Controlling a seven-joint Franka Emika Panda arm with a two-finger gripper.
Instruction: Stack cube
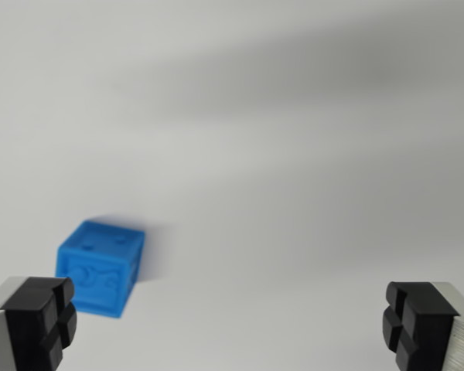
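So most of the wrist view is just the counter (294,154), a plain pale grey-white surface that fills pretty much the whole picture. It's a bit soft and out of focus, with a broad darker shadow band running diagonally across the upper half, from the upper right down toward the middle left. No markings or edges on it that I can make out.

Next down in size is the claw (230,325). You only get the two tips, poking in at the bottom corners. The fingers are silver-grey metal with black ridged pads (40,321) on the inner sides, one pad at the wrist view's left and its twin at the wrist view's right. They sit really far apart, nearly the full width of the frame, so the claw is spread wide with nothing between the pads, just bare counter.

Smallest thing is the blue cube (100,267). It sits on the counter in the lower left of the wrist view, just above and slightly to the right of the left pad. It's turned a bit so you see the top face and a front face, plus a narrow sliver of the side. The top has a couple of small dots, and the front has some raised pattern I can't really read. It casts a faint shadow to its right. The cube is off to the side of the gap between the pads, not centred in it, and I can't tell if the left pad touches it.
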